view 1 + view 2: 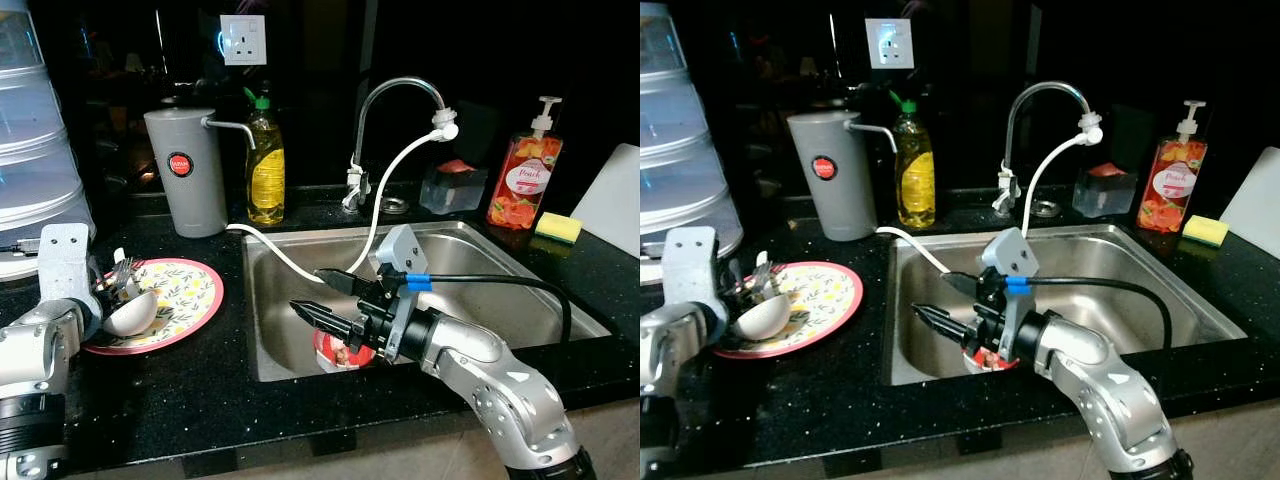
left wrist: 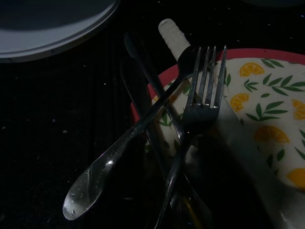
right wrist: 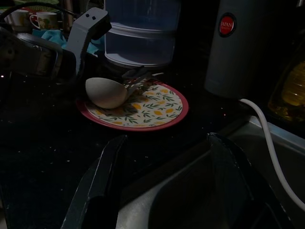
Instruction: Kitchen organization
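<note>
Spread wide over the sink [image 1: 520, 285], right gripper [image 1: 318, 294] faces a "JAPAN"-labelled grey canister [image 1: 185, 170]; soap bottle [image 1: 524, 180] reads "Peach".

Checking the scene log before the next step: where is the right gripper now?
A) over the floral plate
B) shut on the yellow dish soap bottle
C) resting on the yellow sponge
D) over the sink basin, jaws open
D: the right gripper hangs over the sink with its jaws spread apart, above a red and white item in the basin.
</note>
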{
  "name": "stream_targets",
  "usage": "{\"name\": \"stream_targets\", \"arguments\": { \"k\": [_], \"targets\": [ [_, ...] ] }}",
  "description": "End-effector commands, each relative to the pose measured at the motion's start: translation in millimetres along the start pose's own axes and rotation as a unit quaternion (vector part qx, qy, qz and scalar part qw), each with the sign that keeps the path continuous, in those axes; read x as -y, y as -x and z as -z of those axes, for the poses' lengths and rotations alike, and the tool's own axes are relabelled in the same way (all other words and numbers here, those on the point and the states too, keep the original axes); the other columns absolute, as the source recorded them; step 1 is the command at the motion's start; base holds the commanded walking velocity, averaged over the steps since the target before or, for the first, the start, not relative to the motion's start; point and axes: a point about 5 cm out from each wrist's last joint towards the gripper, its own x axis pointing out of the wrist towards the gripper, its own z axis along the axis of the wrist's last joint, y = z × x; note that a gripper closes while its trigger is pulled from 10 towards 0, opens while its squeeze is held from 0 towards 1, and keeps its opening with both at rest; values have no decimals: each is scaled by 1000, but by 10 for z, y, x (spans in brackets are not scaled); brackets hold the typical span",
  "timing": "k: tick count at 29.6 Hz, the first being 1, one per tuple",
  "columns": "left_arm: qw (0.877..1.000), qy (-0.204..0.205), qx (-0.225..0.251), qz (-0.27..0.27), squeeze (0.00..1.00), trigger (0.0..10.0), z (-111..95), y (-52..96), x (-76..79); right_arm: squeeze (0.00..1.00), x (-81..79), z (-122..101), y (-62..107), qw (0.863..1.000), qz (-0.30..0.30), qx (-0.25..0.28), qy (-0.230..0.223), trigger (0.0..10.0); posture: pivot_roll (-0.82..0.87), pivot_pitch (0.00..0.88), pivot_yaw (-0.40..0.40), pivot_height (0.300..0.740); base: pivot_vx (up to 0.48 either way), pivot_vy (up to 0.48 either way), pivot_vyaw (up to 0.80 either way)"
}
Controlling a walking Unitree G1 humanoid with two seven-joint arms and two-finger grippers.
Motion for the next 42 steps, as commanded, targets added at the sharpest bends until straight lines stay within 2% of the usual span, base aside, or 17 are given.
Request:
{"name": "stream_targets", "arguments": {
  "k": [1,12,16,17,18,19,20,21,22,26,30,31,33,34,37,38,42],
  "targets": [
    [1000,-9,-14,-2,0,0,54,9,-24,0,-7,-17,15,1000,2,3,-2,10000,-26,0,-11,740,0,0,0],
    [1000,-5,-22,1,0,0,112,5,-12,0,-2,-29,18,1000,4,7,-2,10000,-24,0,-13,740,0,0,0],
    [1000,1,-5,3,0,0,53,10,-12,0,1,-32,18,1000,5,8,-2,10000,-23,0,-14,740,0,0,0],
    [1000,-2,30,8,0,10000,-42,24,8,0,3,-33,18,1000,6,9,-2,10000,-23,0,-14,740,0,0,0],
    [998,-4,62,11,0,10000,-131,44,27,0,5,-34,17,1000,6,9,-2,10000,-23,0,-14,740,0,0,0],
    [998,-4,62,11,0,10000,-131,44,27,0,5,-34,17,1000,6,9,-2,10000,-23,0,-14,740,0,0,0],
    [993,-5,114,14,0,10000,-269,85,51,0,9,-36,16,1000,8,10,-3,10000,-24,0,-14,740,0,0,0],
    [993,-5,114,14,0,10000,-269,85,51,0,9,-36,16,1000,8,10,-3,10000,-24,0,-14,740,0,0,0],
    [988,-5,152,22,0,10000,-387,127,73,0,13,-40,16,1000,10,11,-3,10000,-24,1,-12,740,0,0,0],
    [984,-4,178,31,0,10000,-489,165,94,0,17,-47,18,1000,11,13,-3,10000,-26,2,-12,740,0,0,0],
    [975,3,187,119,0,10000,-631,199,312,0,34,-64,28,1000,16,16,-3,10000,-26,3,-16,740,0,0,0],
    [975,3,187,119,0,10000,-631,199,312,0,34,-64,28,1000,16,16,-3,10000,-26,3,-16,740,0,0,0],
    [965,16,194,175,0,10000,-702,200,494,0,69,-75,32,999,27,19,0,10000,-26,2,-18,740,0,0,0],
    [965,16,194,175,0,10000,-702,200,494,0,69,-75,32,999,27,19,0,10000,-26,2,-18,740,0,0,0],
    [956,26,183,229,0,10000,-740,140,771,0,139,-98,36,998,50,24,2,10000,-32,0,-21,740,0,0,0],
    [956,26,183,229,0,10000,-740,140,771,0,139,-98,36,998,50,24,2,10000,-32,0,-21,740,0,0,0],
    [935,-11,150,321,0,10000,-684,136,1241,0,357,-53,57,991,135,-2,3,10000,-50,0,-10,740,0,0,0]
  ]
}}
